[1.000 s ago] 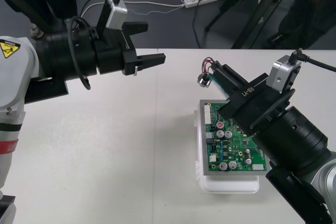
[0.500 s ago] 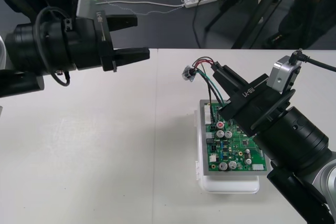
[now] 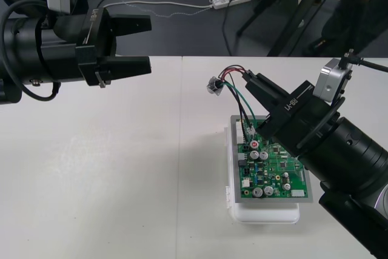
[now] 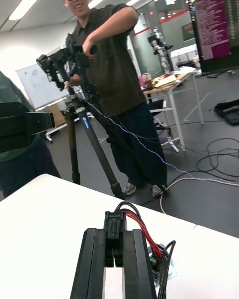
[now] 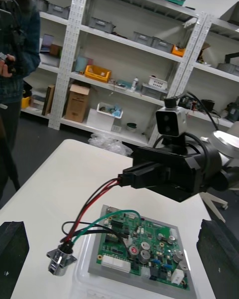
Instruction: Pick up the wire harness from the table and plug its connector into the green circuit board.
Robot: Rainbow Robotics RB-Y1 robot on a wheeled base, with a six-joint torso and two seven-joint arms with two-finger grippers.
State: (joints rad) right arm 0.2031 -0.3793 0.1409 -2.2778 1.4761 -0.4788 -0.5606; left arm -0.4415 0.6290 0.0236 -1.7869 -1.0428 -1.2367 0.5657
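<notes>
1 tabletop [image 3: 121, 168] is seen, with 1 green circuit board [image 3: 270, 168] set on 1 white base [image 3: 267, 213]. 2 grippers and 1 wire harness [image 5: 94, 202] are counted above it.

At the left, the left gripper [image 3: 149, 43] is held high over the tabletop's far edge. Its arm is extended from the left and laid roughly level, so that the 2 black fingers [image 5: 12, 256] are pointed to the right. They are spread wide apart, nothing is held between them, and the harness is well apart from them.

Further right, the harness is carried in the air. Wires of 3 colours, red, black and green, are made out in it. Its 1 round metal socket [image 3: 214, 85] is hung at the wires' left end, above bare tabletop just off the board's far left corner. Black and green wires are looped down toward the board's far edge, and whether the board is touched there cannot be told.

The board is laid flat on its base at the tabletop's right side.

At the right, the right gripper [image 3: 247, 78] is reached in from the near right corner and slanted across the board, with its tips just past the board's far edge. Its 2 fingers [image 4: 89, 264] are closed on 1 small black plug [image 4: 114, 226], from which the wires run out. The plug is held just past the board's far edge.
</notes>
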